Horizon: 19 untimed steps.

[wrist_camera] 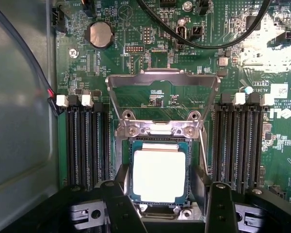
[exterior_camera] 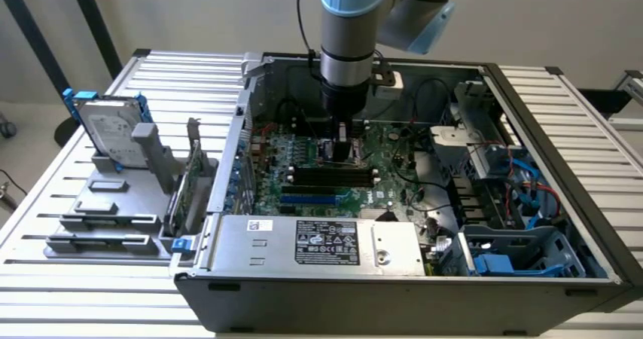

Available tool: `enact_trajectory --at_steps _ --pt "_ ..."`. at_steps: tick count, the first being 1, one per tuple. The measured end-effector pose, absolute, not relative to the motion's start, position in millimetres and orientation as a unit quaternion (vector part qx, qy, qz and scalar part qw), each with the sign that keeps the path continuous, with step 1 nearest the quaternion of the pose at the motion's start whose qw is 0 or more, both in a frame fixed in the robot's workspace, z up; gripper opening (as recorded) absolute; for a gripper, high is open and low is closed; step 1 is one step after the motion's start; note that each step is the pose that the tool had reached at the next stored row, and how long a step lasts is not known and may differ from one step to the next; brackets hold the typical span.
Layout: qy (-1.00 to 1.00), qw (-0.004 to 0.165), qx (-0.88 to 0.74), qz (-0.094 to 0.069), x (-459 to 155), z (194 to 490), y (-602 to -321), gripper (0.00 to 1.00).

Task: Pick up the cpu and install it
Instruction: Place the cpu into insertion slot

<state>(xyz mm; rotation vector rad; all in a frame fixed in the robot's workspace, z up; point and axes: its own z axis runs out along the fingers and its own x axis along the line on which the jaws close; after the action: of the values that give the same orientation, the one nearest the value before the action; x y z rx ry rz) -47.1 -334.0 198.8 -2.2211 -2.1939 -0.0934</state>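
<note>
The open gripper straddles the cpu, at the open socket mid-motherboard.

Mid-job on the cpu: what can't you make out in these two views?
- Wrist view: glare whitens the cpu top; markings and orientation mark unreadable.
- Wrist view: the gripper's black body and the picture edge hide one side of the socket.
- Wrist view: looking straight down, whether the cpu lies flat cannot be told.
- Exterior view: the gripper covers the socket, so the cpu's seating cannot be checked there.
</note>
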Motion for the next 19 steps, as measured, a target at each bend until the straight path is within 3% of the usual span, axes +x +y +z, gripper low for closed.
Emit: enact_trajectory --at_steps 19 --pt "-0.708 0.004 -0.706 -0.024 -47 210 -333 0.62"
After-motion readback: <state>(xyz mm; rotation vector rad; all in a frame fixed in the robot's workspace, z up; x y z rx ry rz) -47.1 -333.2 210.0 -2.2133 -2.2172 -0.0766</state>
